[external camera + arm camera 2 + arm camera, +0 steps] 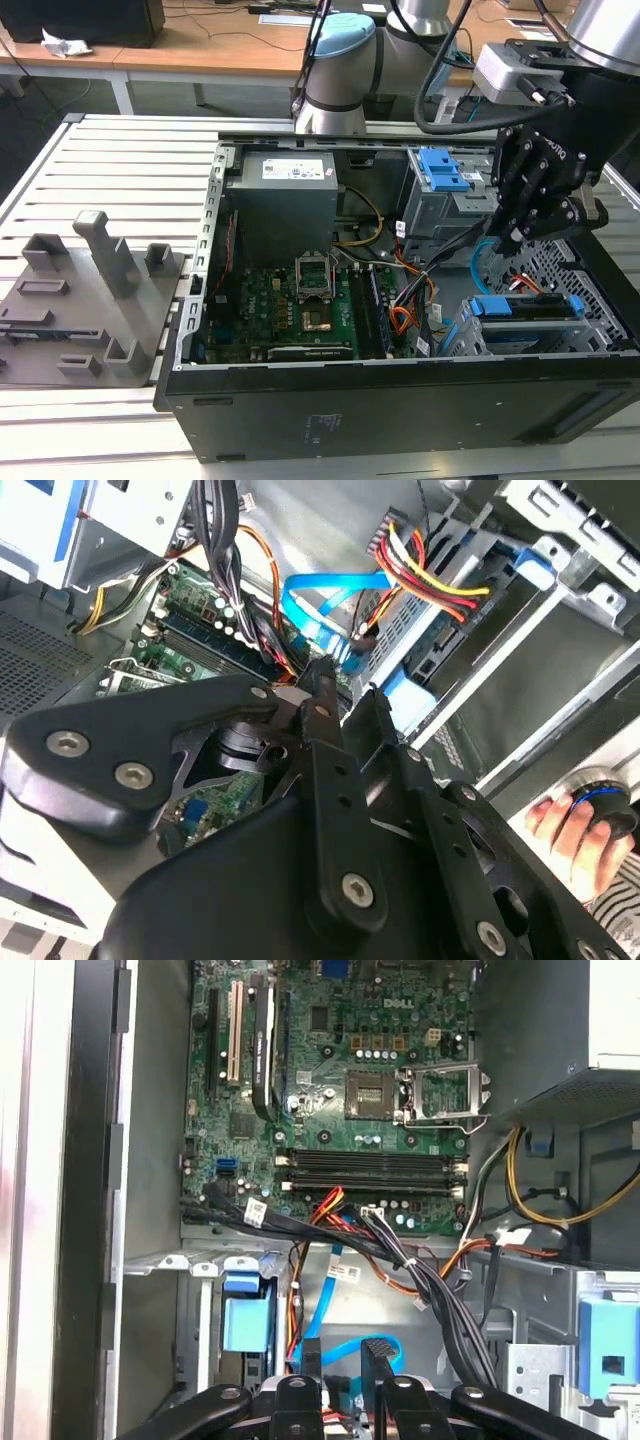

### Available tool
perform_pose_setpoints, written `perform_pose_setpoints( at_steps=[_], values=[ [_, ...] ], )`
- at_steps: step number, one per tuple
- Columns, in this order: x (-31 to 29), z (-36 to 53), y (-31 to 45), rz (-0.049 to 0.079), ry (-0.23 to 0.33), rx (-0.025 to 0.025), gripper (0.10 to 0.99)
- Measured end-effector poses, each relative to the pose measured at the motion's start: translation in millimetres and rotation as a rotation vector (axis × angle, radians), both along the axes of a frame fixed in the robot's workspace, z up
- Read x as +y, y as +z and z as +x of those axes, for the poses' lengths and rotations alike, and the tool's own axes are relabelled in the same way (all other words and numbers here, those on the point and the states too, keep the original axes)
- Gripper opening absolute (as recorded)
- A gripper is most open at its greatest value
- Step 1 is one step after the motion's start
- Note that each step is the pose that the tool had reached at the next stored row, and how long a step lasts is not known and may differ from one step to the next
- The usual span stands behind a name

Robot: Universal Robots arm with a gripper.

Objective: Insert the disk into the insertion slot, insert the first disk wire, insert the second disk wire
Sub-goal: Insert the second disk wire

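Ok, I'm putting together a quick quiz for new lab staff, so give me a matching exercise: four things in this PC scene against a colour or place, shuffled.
Things:
1 the disk
2 the second disk wire
3 motherboard
4 fixture tray

Descriptions:
A green, flat on the floor of the case
B grey, outside the case at the exterior view's left
C in a blue frame, inside the insertion slot
D light blue, looped

Pairs: 1-C, 2-D, 3-A, 4-B

Robotics lab/workshop: open PC tower (400,400) on slatted alu bench (110,160) mid-frame, grey fixture plate (80,300) at left, robot arm (335,80) top centre, wooden desks (200,45) along top edge.
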State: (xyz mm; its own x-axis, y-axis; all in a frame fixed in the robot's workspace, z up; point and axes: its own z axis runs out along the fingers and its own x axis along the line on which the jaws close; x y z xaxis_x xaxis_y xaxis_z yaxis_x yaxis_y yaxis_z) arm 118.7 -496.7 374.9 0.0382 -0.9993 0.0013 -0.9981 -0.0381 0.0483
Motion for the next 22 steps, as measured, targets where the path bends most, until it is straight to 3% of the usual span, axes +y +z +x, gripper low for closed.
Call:
perform_pose_setpoints(
  at_steps=[3, 9, 10, 13, 14, 21, 22],
  values=[
    [0.6, 7.9, -3.9, -0.001, 0.018, 0.0008, 0.302],
    [0.6, 10.5, -8.0, -0.005, 0.034, 0.0015, 0.302],
    [0.6, 10.5, -8.0, -0.005, 0.034, 0.0016, 0.286],
    [0.6, 10.4, -8.0, -0.005, 0.035, 0.0016, 0.11],
    [0.6, 10.5, -8.0, -0.005, 0.035, 0.0015, 0.102],
    [0.6, 10.4, -8.0, -0.005, 0.037, 0.0015, 0.114],
    [0.6, 10.4, -8.0, -0.005, 0.038, 0.0016, 0.176]
  ],
)
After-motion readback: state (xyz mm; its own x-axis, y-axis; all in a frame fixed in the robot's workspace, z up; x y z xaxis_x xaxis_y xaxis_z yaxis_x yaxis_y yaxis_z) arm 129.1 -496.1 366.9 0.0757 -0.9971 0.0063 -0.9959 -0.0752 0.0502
